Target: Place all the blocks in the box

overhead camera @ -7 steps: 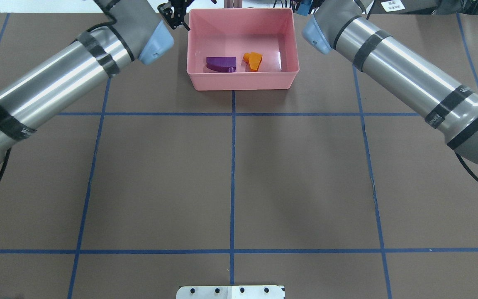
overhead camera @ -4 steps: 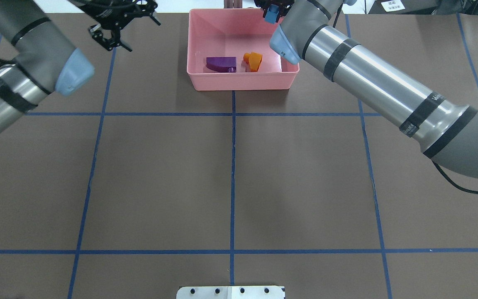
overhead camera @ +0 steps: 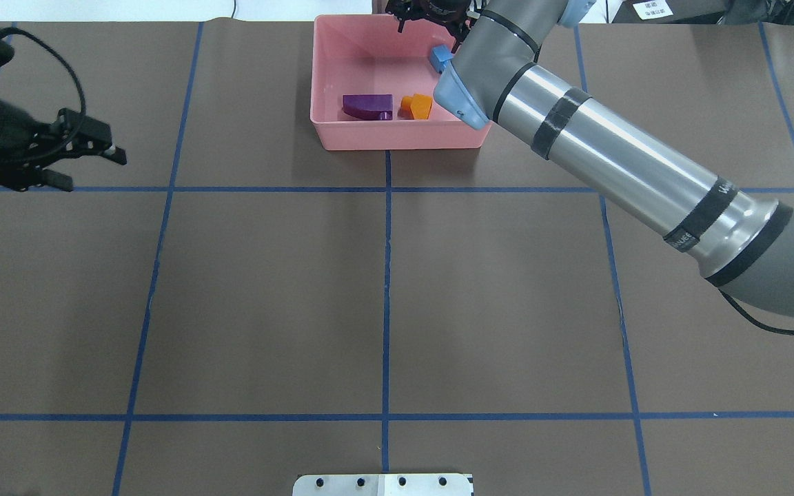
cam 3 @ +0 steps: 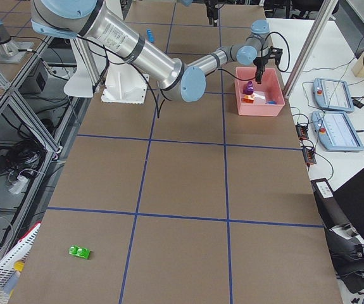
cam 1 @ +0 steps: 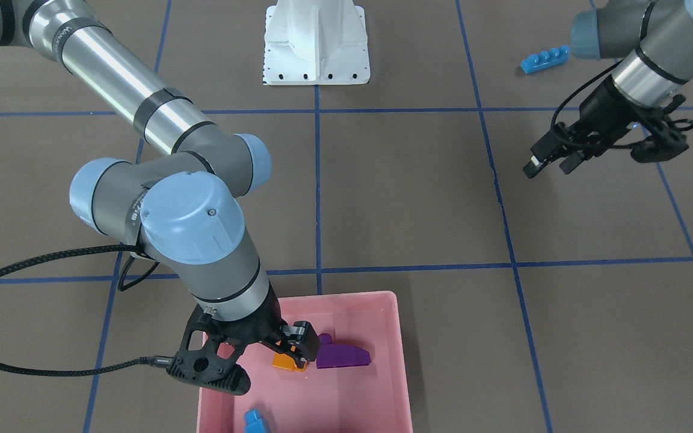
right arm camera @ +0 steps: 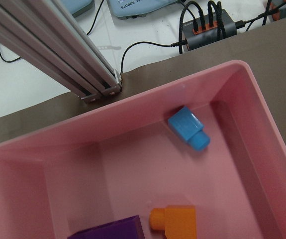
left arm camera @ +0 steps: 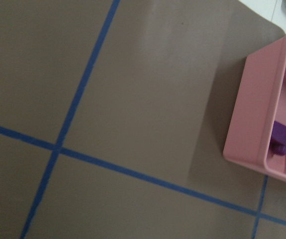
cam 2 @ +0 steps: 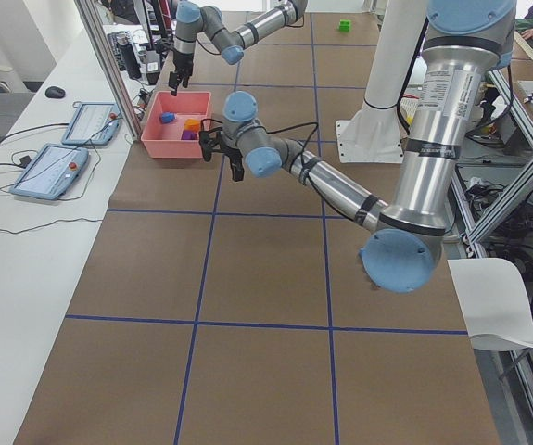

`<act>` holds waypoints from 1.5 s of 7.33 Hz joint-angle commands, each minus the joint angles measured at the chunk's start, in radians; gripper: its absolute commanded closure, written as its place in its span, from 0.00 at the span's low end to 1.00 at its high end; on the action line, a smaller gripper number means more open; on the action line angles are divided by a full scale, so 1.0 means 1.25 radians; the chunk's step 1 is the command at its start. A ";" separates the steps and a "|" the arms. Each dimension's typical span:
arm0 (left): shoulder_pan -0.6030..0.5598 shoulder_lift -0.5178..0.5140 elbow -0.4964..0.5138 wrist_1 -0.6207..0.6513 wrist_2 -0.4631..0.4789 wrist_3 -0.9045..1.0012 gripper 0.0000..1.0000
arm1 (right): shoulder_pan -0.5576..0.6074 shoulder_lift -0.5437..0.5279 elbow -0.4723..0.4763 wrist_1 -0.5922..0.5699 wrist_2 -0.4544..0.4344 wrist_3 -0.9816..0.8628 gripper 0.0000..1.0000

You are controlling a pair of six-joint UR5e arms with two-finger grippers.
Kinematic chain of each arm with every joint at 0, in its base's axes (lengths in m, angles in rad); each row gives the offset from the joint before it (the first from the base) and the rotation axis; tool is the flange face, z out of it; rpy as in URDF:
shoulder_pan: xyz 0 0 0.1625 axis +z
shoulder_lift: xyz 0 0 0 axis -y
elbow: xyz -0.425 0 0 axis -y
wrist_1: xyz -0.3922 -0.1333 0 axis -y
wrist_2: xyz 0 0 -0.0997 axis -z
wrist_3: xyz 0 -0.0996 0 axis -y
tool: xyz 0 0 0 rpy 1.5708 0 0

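The pink box (overhead camera: 397, 141) stands at the table's far edge. In it lie the purple sloped block (overhead camera: 367, 105), the orange sloped block (overhead camera: 416, 106) and the small blue block (overhead camera: 440, 58), which lies loose near the far right wall (right arm camera: 188, 128). My right gripper (cam 1: 262, 361) hangs open and empty over the box. My left gripper (overhead camera: 90, 165) is open and empty above the bare table, far left of the box. The long blue block (cam 1: 544, 59) lies on the table behind my left arm. The green block (cam 3: 79, 252) lies far off at the table's right end.
The white robot base (cam 1: 316, 42) stands at the near middle edge. An aluminium post (right arm camera: 58, 50) rises just behind the box. Tablets (cam 3: 333, 95) and cables lie on the white bench beyond the table. Blue tape lines cross the brown table.
My right gripper moved over the box with the small blue block and let it go; the block now lies inside. My left arm swung away to the left and back.
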 commanded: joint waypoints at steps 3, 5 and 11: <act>0.014 0.390 -0.135 -0.066 0.054 0.587 0.00 | 0.081 -0.387 0.507 -0.140 0.128 -0.102 0.00; 0.086 0.437 -0.134 -0.092 0.057 0.664 0.00 | 0.166 -0.598 0.649 -0.138 0.215 -0.238 0.00; 0.383 0.474 -0.122 -0.191 0.202 0.669 0.00 | 0.310 -1.282 0.776 -0.023 0.236 -0.810 0.00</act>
